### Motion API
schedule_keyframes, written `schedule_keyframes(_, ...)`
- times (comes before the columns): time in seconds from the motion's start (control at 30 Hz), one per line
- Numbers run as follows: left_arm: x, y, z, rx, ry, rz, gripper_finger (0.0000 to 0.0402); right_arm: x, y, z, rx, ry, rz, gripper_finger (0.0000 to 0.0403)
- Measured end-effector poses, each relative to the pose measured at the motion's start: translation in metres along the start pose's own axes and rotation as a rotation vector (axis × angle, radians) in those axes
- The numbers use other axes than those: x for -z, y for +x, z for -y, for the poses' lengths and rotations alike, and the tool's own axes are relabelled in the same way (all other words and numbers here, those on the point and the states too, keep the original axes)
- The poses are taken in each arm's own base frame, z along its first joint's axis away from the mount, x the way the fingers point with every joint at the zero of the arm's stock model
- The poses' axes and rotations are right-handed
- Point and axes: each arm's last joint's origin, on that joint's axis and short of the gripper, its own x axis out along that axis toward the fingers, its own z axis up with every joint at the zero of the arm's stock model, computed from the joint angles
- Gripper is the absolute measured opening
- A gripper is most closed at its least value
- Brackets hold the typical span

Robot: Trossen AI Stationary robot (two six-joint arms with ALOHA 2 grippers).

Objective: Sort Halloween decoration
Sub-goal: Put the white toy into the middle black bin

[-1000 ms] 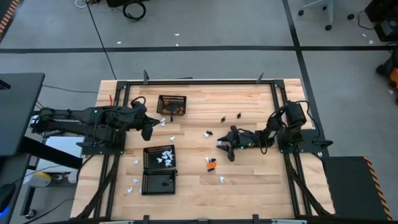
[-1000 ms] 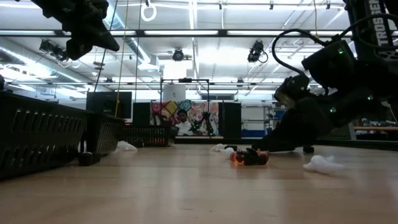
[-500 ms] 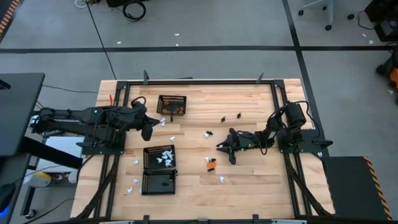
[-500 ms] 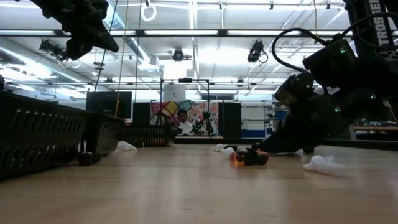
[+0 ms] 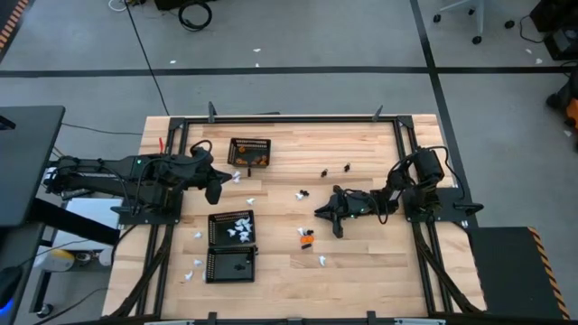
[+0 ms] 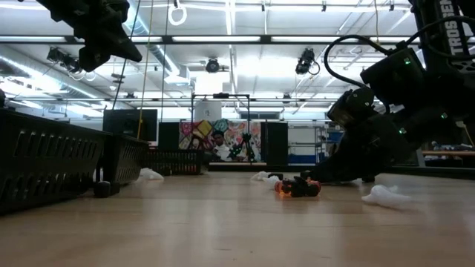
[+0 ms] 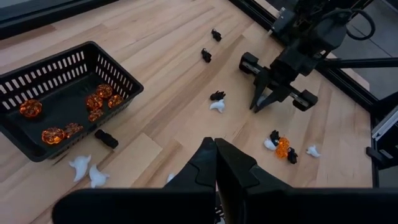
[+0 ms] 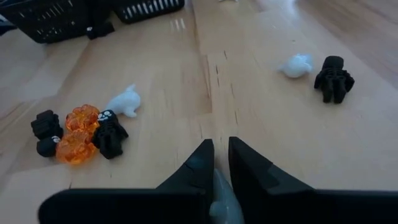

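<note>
The right claw (image 5: 323, 212) sits low on the tabletop (image 5: 361, 262), its fingers (image 8: 202, 163) pinched on a small white piece (image 8: 221, 198) that only the right wrist view shows, with an orange-and-black cluster (image 8: 78, 134) near it to one side and a white piece beside a black one (image 8: 334, 78) to the other. The left claw (image 7: 215, 163) hangs clenched and empty above the bare table beside the orange basket (image 5: 250, 152), which holds orange pieces (image 7: 99, 102). The middle basket (image 5: 232, 227) holds white pieces, the nearest basket (image 5: 230, 265) a dark one, while the low view shows only basket walls (image 6: 44, 159), not contents.
</note>
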Motion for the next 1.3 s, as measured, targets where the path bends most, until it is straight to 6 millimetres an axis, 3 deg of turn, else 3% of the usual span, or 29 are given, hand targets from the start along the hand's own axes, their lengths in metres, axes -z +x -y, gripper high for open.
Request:
schedule_keyframes(0.47,0.000,0.000,0.000,0.000,-0.003,0.000,0.0009,-0.010,0.002,0.003,-0.034,0.043,0.080,0.0046)
schedule_keyframes(0.83,-0.001,0.000,0.000,0.004,-0.006,0.006,0.0009,-0.030,0.014,0.003,-0.094,0.056,0.172,0.0046)
schedule_keyframes(1.1,-0.001,0.000,0.000,0.003,-0.002,0.005,0.0009,-0.070,0.055,-0.017,-0.245,-0.028,0.165,0.0046)
schedule_keyframes(1.3,0.000,0.000,0.000,0.004,-0.002,0.005,0.0009,-0.114,0.088,-0.035,-0.265,-0.185,0.128,0.0047)
